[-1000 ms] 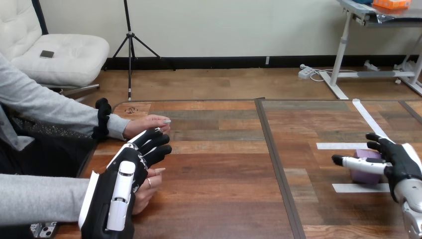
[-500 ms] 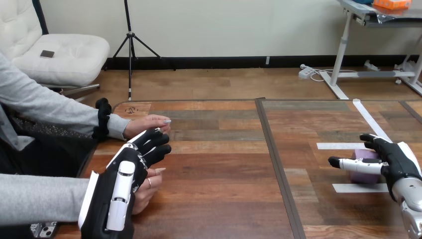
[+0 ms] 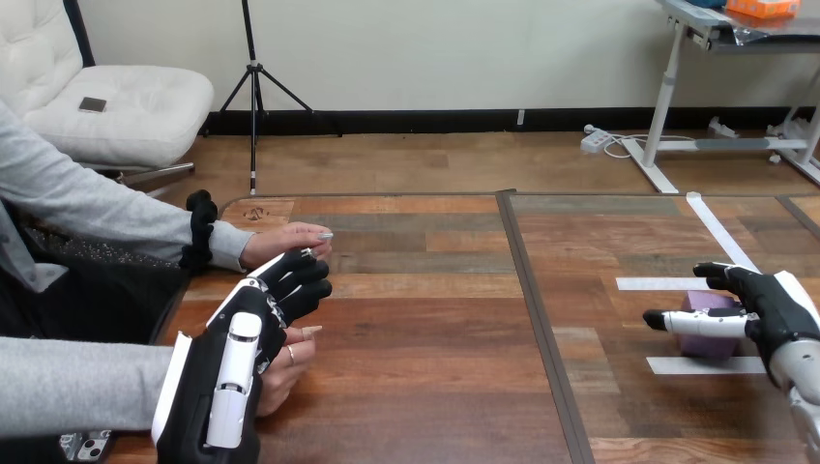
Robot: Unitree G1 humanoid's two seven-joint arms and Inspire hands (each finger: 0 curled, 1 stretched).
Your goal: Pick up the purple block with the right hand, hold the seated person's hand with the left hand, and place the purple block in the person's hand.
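Grasping step: my right hand [image 3: 776, 314] has its fingers open around the block [image 3: 711, 341] on the table [image 3: 435, 319] at 3 o'clock. My left hand [image 3: 227, 372], fingers straight, lies over the person's hand [image 3: 280, 379] at 8. Next, I close my right hand on the block.

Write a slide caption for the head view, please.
Black-and-white robot left hand over the person's nearer hand; right hand at the small purple block on the brown wooden table.

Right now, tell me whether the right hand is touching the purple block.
Cannot tell. In the head view the right hand overlaps the front of the purple block, so neither a contact nor a gap between them shows plainly.
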